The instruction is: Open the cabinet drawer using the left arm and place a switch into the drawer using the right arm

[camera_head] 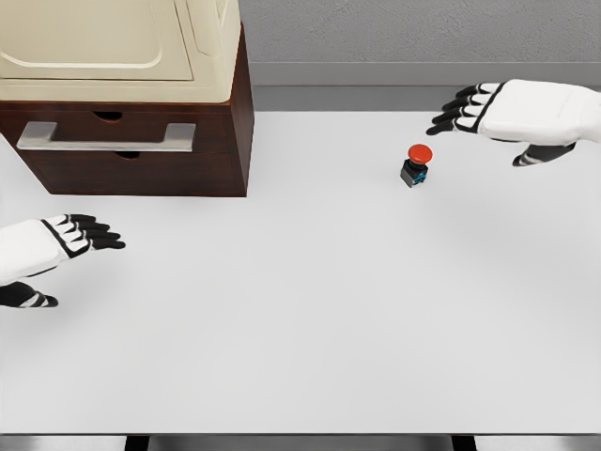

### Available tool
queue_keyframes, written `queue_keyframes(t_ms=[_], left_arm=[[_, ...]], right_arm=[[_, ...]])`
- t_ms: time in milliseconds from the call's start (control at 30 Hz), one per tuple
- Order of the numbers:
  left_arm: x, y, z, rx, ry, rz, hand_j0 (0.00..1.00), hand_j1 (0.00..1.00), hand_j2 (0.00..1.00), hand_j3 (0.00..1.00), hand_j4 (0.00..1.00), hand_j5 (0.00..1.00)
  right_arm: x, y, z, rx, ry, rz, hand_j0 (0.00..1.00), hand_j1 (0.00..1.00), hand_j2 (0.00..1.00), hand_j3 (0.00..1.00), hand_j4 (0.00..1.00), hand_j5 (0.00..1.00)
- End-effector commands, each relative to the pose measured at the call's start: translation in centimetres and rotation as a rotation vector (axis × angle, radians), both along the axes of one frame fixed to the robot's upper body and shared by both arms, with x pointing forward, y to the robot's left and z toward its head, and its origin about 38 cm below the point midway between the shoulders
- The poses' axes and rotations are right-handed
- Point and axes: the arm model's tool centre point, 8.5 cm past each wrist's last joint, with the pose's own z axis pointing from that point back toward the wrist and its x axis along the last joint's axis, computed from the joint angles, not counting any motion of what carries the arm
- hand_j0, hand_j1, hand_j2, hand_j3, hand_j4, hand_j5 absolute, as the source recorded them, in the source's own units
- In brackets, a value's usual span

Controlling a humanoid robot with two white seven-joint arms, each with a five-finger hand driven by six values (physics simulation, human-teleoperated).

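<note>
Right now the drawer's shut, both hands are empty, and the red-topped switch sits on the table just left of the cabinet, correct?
Not quite: the switch sits right of the cabinet, near the right robot hand. The head view shows it. The drawer is shut, and both hands, including the left robot hand, are empty.

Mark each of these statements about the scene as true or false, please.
1. The switch has a red button on top. True.
2. The right hand grasps the switch. False: it hovers open, apart from the switch.
3. The drawer is pulled out. False: its front looks flush with the cabinet.
4. The left hand is open and holds nothing. True.
5. The switch lies inside the drawer. False: it stands on the table.
</note>
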Motion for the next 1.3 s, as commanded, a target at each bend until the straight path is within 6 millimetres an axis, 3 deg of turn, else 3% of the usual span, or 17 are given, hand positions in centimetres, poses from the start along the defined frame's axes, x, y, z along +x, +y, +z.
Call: queue_keyframes(t_ms=[0,67,167,200,233,333,400,467,633,700,767,833,867,933,1067,1167,1267], left_arm=[[0.0,-0.1,0.2,-0.005,-0.001,-0.003,1.0,1.0,1.0,1.0,1.0,1.0],[0.2,-0.1,0.6,-0.008,-0.016,-0.003,1.0,1.0,1.0,1.0,1.0,1.0],[0.7,0.7,3.2,-0.013,-0.016,0.004,1.0,1.0,1.0,1.0,1.0,1.0],[0.8,0.6,3.6,-0.039,-0.012,0.009,1.0,1.0,1.0,1.0,1.0,1.0],[0.8,0.7,3.6,-0.041,-0.01,0.011,1.0,1.0,1.0,1.0,1.0,1.0],[1.0,1.0,4.8,-0.001,-0.021,0.005,1.0,1.0,1.0,1.0,1.0,1.0],[1.7,1.2,7.5,0.016,-0.069,0.002,1.0,1.0,1.0,1.0,1.0,1.0],[2.2,1.5,10.5,0.034,-0.101,0.005,1.0,1.0,1.0,1.0,1.0,1.0],[2.3,1.8,12.7,0.077,-0.117,0.004,1.0,1.0,1.0,1.0,1.0,1.0],[2.2,2.4,14.9,0.219,-0.094,0.001,1.0,1.0,1.0,1.0,1.0,1.0],[2.1,2.4,14.4,0.186,-0.065,0.006,1.0,1.0,1.0,1.0,1.0,1.0],[1.1,2.3,11.2,0.138,0.165,-0.009,1.0,1.0,1.0,1.0,1.0,1.0],[0.8,1.7,10.7,0.039,0.242,-0.029,1.0,1.0,1.0,1.0,1.0,1.0],[1.1,1.1,12.7,-0.125,0.231,-0.035,1.0,1.0,1.0,1.0,1.0,1.0],[1.2,0.9,13.1,-0.205,0.231,-0.04,1.0,1.0,1.0,1.0,1.0,1.0],[1.7,-0.2,11.8,-0.374,0.205,-0.069,1.0,1.0,1.0,1.0,1.0,1.0],[3.4,-1.5,11.6,-0.521,0.178,-0.026,1.0,1.0,1.0,1.0,1.0,1.0]], right_arm=[[-0.1,0.1,0.1,0.002,-0.001,0.004,1.0,1.0,1.0,1.0,1.0,1.0],[-0.1,0.1,0.2,0.005,-0.002,0.002,1.0,1.0,1.0,1.0,1.0,1.0],[0.3,-0.5,0.5,0.024,-0.002,-0.016,1.0,1.0,1.0,1.0,1.0,1.0],[1.1,-1.7,3.0,0.036,-0.065,-0.059,1.0,1.0,1.0,1.0,1.0,1.0],[1.6,-2.9,3.6,0.052,-0.07,-0.099,1.0,1.0,1.0,1.0,1.0,1.0],[1.9,-2.0,2.4,0.054,-0.041,-0.079,1.0,1.0,1.0,1.0,1.0,1.0],[2.1,-0.6,0.8,0.048,-0.007,-0.05,1.0,1.0,1.0,1.0,1.0,1.0],[2.2,-0.5,0.4,0.043,0.003,-0.05,1.0,1.0,1.0,1.0,1.0,1.0],[4.0,-1.2,-1.7,0.072,0.056,-0.105,1.0,1.0,1.0,1.0,1.0,1.0],[4.8,-0.2,-2.3,0.049,0.047,-0.103,1.0,1.0,1.0,1.0,1.0,1.0],[5.8,0.5,-3.0,0.077,0.065,-0.11,1.0,1.0,1.0,1.0,1.0,1.0],[6.5,0.7,-3.3,0.097,0.077,-0.122,1.0,1.0,1.0,1.0,1.0,1.0],[6.8,1.0,-3.6,0.108,0.086,-0.124,1.0,1.0,1.0,1.0,1.0,1.0],[7.3,1.8,-4.0,0.105,0.099,-0.115,1.0,1.0,1.0,1.0,1.0,1.0],[8.0,3.4,-5.3,0.08,0.114,-0.104,1.0,1.0,1.0,1.0,1.0,1.0],[7.9,4.1,-6.3,0.065,0.134,-0.091,1.0,1.0,1.0,1.0,1.0,1.0],[8.6,4.6,-7.2,0.047,0.144,-0.104,1.0,1.0,1.0,1.0,1.0,1.0]])
